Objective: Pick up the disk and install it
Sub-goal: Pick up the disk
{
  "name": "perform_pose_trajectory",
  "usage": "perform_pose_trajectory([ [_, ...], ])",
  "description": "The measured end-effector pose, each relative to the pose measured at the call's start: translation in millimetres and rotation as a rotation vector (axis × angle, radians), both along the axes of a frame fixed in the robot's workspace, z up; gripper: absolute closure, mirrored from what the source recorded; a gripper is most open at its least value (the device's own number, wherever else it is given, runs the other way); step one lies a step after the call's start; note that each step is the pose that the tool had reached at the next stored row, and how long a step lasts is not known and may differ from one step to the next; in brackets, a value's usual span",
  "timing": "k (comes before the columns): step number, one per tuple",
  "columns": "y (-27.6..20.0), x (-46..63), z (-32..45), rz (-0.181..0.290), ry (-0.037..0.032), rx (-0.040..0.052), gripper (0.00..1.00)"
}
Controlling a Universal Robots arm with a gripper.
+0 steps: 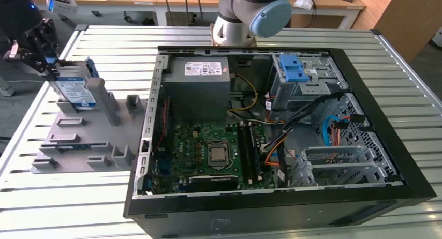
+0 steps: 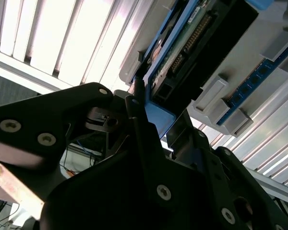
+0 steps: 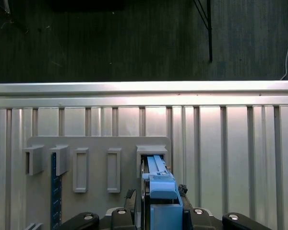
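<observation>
The disk (image 1: 74, 89) stands on edge in a slot of the grey rack (image 1: 83, 140) at the exterior view's left, its white-and-blue label facing the camera. My gripper (image 1: 53, 69) sits at the disk's upper far end. In the first wrist view the disk's blue bracket (image 3: 161, 189) lies between my two black fingers (image 3: 185, 191), which press against both its sides. The second wrist view shows the disk's connector end (image 2: 192, 43) just beyond the fingertips (image 2: 137, 103), with the blue bracket (image 2: 158, 117) pinched between them. The gripper is shut on the disk.
An open black computer case (image 1: 386, 109) lies on the slatted metal table (image 1: 69, 208), with a motherboard (image 1: 207, 151) and a drive cage with a blue latch (image 1: 293, 68). The arm's base (image 1: 249, 16) stands behind the case. A blue strip (image 3: 53, 191) stands in another rack slot.
</observation>
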State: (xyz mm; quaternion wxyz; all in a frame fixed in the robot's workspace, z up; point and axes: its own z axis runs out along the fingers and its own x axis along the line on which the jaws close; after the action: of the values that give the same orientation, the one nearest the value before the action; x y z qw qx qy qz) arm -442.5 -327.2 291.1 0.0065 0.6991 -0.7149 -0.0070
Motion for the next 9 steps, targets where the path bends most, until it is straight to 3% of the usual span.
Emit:
perform_pose_trajectory([
  [9, 0.0, -0.3, 0.1, 0.0, -0.0001, -0.0001, 0.57],
])
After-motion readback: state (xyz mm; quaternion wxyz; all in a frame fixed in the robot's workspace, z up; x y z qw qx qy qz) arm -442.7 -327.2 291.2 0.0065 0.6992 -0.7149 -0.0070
